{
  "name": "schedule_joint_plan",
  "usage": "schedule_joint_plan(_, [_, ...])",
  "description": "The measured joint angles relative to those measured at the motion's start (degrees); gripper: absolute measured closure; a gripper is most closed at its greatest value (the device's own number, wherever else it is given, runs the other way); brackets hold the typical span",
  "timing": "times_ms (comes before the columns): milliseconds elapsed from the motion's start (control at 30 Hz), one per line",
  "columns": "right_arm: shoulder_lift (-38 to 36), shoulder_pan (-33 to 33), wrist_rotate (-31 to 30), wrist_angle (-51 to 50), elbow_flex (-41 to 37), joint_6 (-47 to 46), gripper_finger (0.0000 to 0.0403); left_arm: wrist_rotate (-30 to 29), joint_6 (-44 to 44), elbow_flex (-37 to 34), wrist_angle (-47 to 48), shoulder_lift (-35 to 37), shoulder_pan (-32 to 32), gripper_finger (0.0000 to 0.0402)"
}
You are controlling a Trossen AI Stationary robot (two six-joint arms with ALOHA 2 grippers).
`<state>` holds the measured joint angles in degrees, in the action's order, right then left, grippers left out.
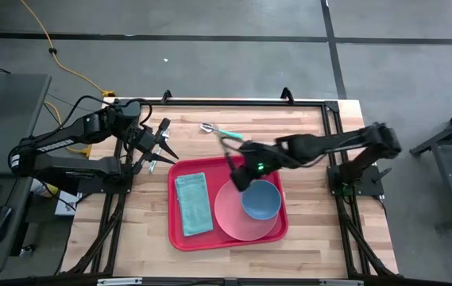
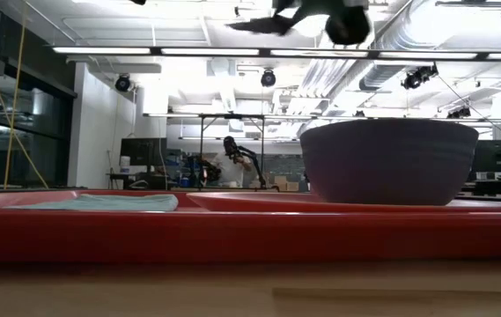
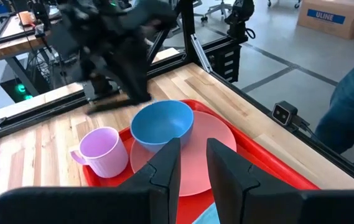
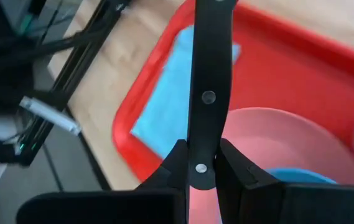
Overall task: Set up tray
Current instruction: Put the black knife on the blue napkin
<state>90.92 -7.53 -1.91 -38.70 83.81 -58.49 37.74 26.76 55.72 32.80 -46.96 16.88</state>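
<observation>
1. Tray: red, mid-table on the wood top, long side running L–R in the high view
2. On tray: teal napkin flat on its L part; pink plate on the R part w/ blue bowl upright on it
3. Pink mug upright just beside the bowl, seen in L wrist view and partly in R wrist view; hidden under the R arm from above
4. R gripper over the tray near the plate's far edge, clenched on a thin black utensil that sticks out fwd past the fingers, clear of the tray
5. L gripper off the tray's far L corner, above the table; can't tell if it's gripping anything
6. Teal-handled utensil lies on the table beyond the tray, apart from it
</observation>
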Motion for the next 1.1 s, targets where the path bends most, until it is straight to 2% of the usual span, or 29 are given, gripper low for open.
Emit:
schedule_joint_plan(133, [7.9, 0.0, 5.4, 0.0, 7.6, 2.4, 0.0377, 0.0, 0.0, 0.0, -0.3, 0.0, 0.0, 0.0291])
schedule_joint_plan(300, [15.3, 0.0, 7.3, 0.0, 14.9, 4.3, 0.0377, 0.0, -0.7, 0.0, -2.0, 0.0, 0.0, 0.0291])
schedule_joint_plan(467, [20.2, -0.3, 4.3, 0.0, 20.2, 6.3, 0.0377, 0.0, -2.9, 0.0, -5.1, 0.2, 0.0, 0.0291])
schedule_joint_plan(633, [22.8, -1.6, -0.8, 0.6, 22.0, 7.5, 0.0377, -2.1, -6.3, 0.1, -9.9, 1.5, 0.0, 0.0291])
schedule_joint_plan(800, [24.7, -4.2, -5.6, 0.4, 22.0, 6.0, 0.0377, -9.1, -9.4, 0.1, -16.3, 3.4, 0.0, 0.0291])
schedule_joint_plan(933, [25.7, -6.5, -10.0, 1.2, 21.1, 3.9, 0.0377, -19.3, -8.8, 0.1, -18.2, 4.9, 0.0, 0.0291])
schedule_joint_plan(1000, [26.2, -7.2, -10.6, 2.2, 20.1, 1.9, 0.0377, -24.3, -8.7, 0.1, -18.1, 5.2, 0.0, 0.0291])
schedule_joint_plan(1100, [27.2, -8.1, -10.7, 5.6, 18.0, -0.9, 0.0378, -27.3, -9.0, 0.1, -18.0, 5.5, 0.0, 0.0291])
